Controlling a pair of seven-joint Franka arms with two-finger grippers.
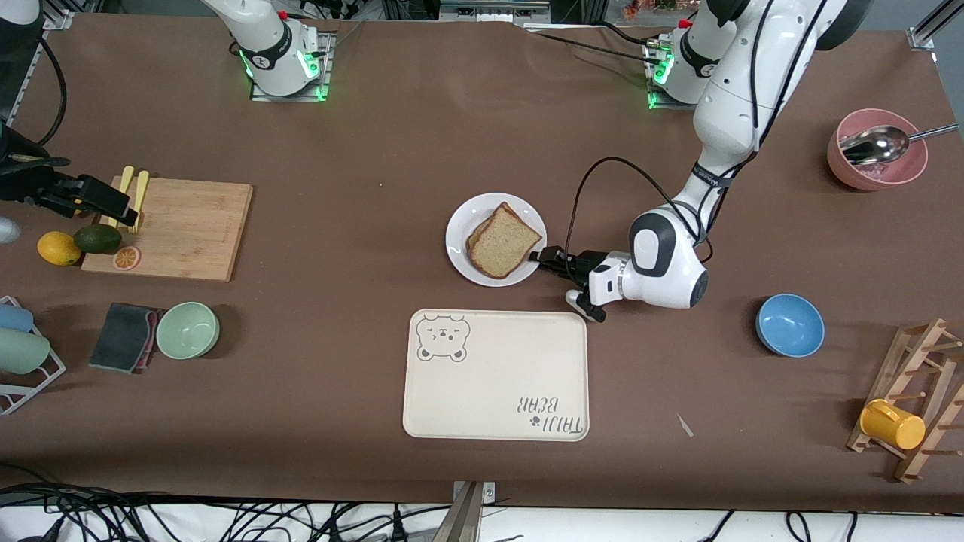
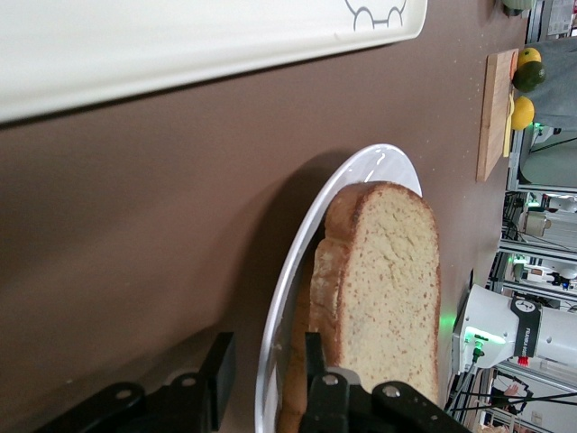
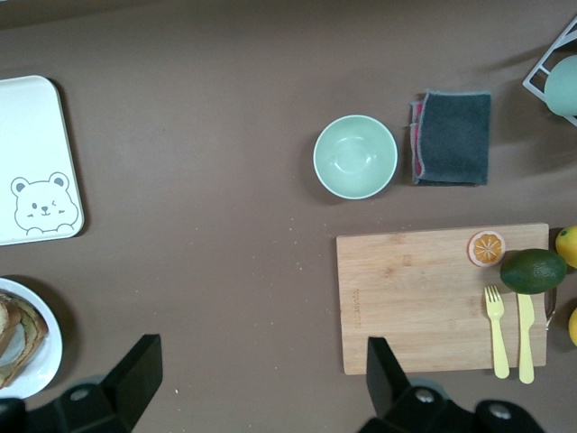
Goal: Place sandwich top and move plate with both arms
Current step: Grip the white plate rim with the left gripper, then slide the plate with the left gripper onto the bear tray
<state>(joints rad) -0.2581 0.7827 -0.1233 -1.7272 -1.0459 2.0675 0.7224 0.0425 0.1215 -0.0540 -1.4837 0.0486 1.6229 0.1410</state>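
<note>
The sandwich top [image 1: 503,241] is a tan speckled slice with a brown crust, lying on top of the stack on the white plate [image 1: 459,233]. My left gripper [image 1: 539,257] is low at the plate's edge toward the left arm's end. It is closing, with one finger [image 2: 221,365] outside the rim [image 2: 379,158] and the other [image 2: 314,354] over the plate beside the bread [image 2: 392,280]. My right gripper [image 1: 124,211] is open and empty, up over the cutting board's end. Its wrist view shows the fingers [image 3: 144,361] wide apart and the plate [image 3: 41,361] at the edge.
A cream bear tray [image 1: 497,374] lies nearer the front camera than the plate. A cutting board [image 1: 188,226] with fork, knife, orange slice, avocado and lemon, a green bowl [image 1: 187,330] and a grey cloth [image 1: 124,336] are toward the right arm's end. A blue bowl [image 1: 789,324], a pink bowl [image 1: 844,129] and a mug rack [image 1: 915,399] are toward the left arm's end.
</note>
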